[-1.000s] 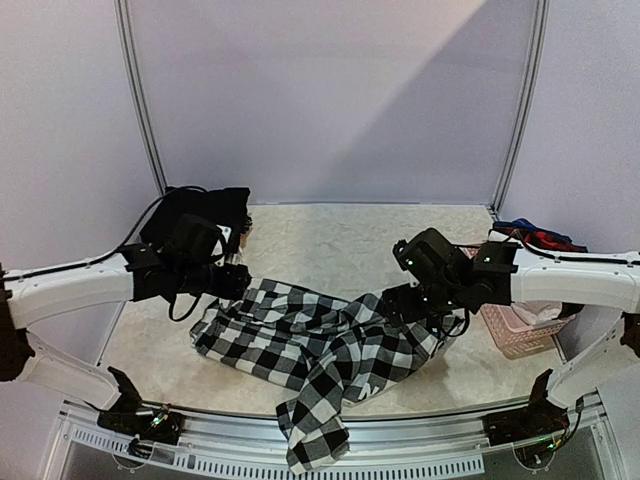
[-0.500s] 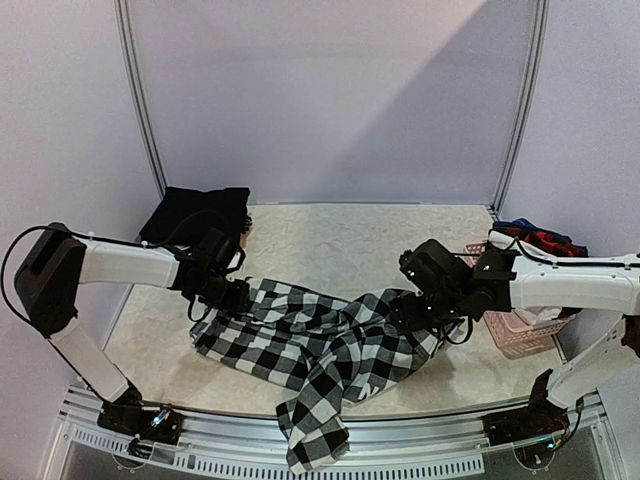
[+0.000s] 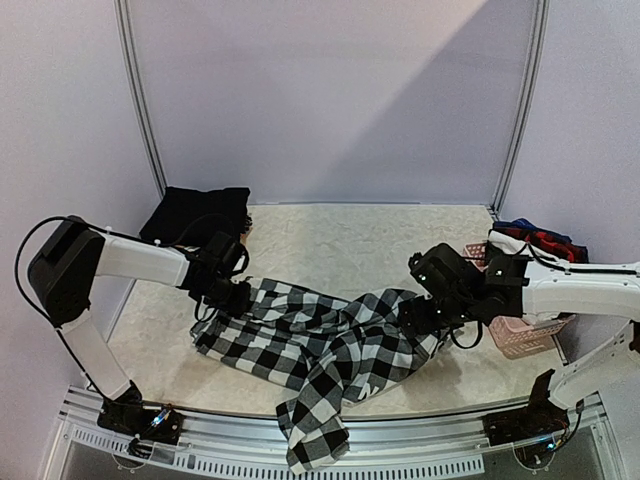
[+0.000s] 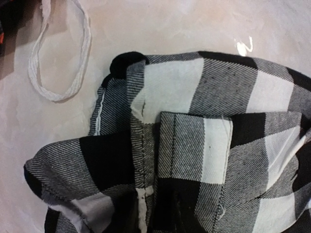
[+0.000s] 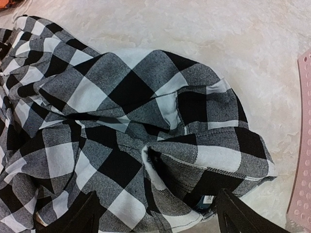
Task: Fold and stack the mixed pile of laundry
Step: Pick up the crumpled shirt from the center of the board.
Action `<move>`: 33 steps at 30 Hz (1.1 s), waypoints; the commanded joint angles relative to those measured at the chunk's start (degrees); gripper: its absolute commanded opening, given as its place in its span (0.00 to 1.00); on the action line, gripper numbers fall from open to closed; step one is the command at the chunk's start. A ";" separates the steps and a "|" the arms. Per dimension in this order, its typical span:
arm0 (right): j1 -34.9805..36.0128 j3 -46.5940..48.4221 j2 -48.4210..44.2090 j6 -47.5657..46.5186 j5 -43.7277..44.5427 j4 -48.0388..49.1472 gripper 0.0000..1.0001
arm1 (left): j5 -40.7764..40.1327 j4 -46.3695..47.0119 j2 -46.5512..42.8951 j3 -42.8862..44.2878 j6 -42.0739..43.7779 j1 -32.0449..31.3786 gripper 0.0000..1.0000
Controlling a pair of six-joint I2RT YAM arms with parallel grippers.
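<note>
- Under the left gripper point(image 3: 228, 297) lies a hemmed corner of the black-and-white checked garment point(image 3: 320, 345). Its jaws have been narrowing over the last second, but the views do not show whether they have pinched the cloth.
- Over the same second the left arm has swung out and down from a raised pose, so a corner grab seems to be the step in hand.
- Just beyond that corner, a loop of white cord point(image 4: 60, 58) lies on bare tabletop.
- The right gripper point(image 3: 422, 318) hovers above the garment's opposite end. Its jaws stand wide apart above a humped fold and hold nothing yet.
- The garment itself has not shifted. It lies crumpled between the two grippers, one leg trailing over the near edge, so spreading and folding are still to come.
- Farther out from the left gripper, a folded black garment point(image 3: 195, 212) rests in the far corner.
- Just outside the right gripper stands a pink basket point(image 3: 520, 335) with more clothes.
- Everything sits on a pale marbled table point(image 3: 330, 235) before a plain lilac wall point(image 3: 330, 100).
</note>
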 commanded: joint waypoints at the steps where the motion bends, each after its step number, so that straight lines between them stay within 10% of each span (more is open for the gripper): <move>1: -0.44 -1.23 -1.59 1.07 0.24 0.15 0.83 | 1.26 0.88 1.16 0.75 -0.49 0.88 0.13; 3: -0.37 -0.77 -1.82 0.80 -0.43 0.70 0.82 | 1.58 1.43 -0.02 0.19 -0.93 0.88 0.00; 17: 0.27 16.17 13.55 -5.28 -7.52 4.24 0.81 | -1.83 -1.39 -25.56 -7.90 -3.76 0.35 0.00; 33: 1.49 36.21 38.17 -7.97 -13.62 3.86 0.75 | -1.97 -1.64 -30.90 -11.54 -4.02 0.31 0.00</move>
